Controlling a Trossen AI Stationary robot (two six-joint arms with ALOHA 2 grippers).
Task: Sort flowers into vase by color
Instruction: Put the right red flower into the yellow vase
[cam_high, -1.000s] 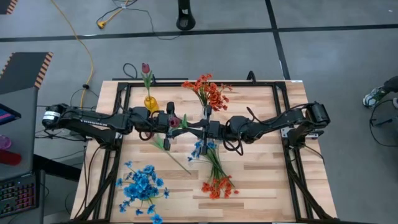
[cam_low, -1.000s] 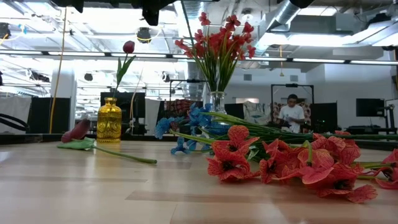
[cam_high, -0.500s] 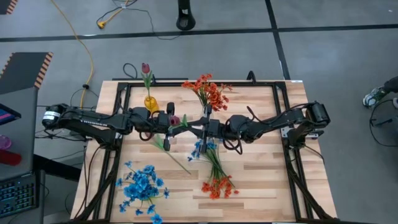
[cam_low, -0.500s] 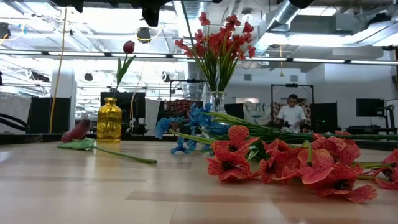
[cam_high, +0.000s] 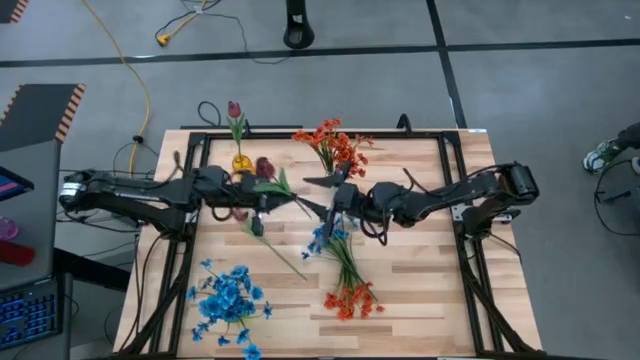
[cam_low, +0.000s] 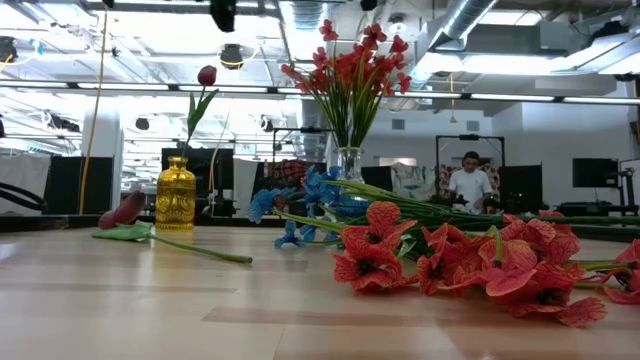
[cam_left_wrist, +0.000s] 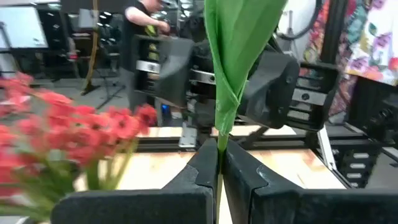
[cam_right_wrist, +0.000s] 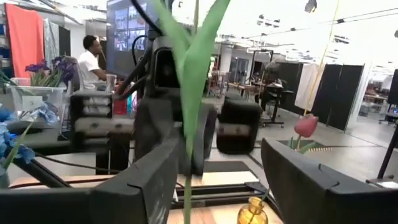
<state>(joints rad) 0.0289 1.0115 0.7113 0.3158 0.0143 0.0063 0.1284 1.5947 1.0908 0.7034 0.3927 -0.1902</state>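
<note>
My left gripper (cam_left_wrist: 219, 152) is shut on a dark maroon tulip (cam_high: 265, 167) with green leaves (cam_left_wrist: 239, 56), held above the table's middle. My right gripper (cam_right_wrist: 214, 180) faces it, open; its fingers stand on either side of the leaf (cam_right_wrist: 193, 74) without touching it. The yellow vase (cam_high: 241, 162) holds one tulip (cam_low: 206, 75). The clear vase (cam_low: 348, 163) holds orange-red flowers (cam_high: 335, 148). On the table lie another tulip (cam_high: 258, 228), blue flowers (cam_high: 228, 298), a blue sprig (cam_high: 325, 238) and an orange-red sprig (cam_high: 350, 298). My left gripper pinches the tulip's thin green stem (cam_left_wrist: 219, 144) just below the leaves, between its two fingers. The fingers come level from the table's left and lie across the stem. The tulip is lifted clear and rises above the fingers, leaning toward the far edge.
A black frame (cam_high: 200, 150) runs around the wooden table (cam_high: 420, 290). The two vases stand close behind both grippers at the far side. Beyond the table a person (cam_low: 468, 185) is at a bench. Cables (cam_high: 140, 90) lie on the floor at the far left.
My left gripper has shut on the tulip's stem and drawn back toward the table's left edge with it. My right gripper has opened and let the tulip go. The bud has swung from between the grippers toward the far edge, near the yellow vase.
</note>
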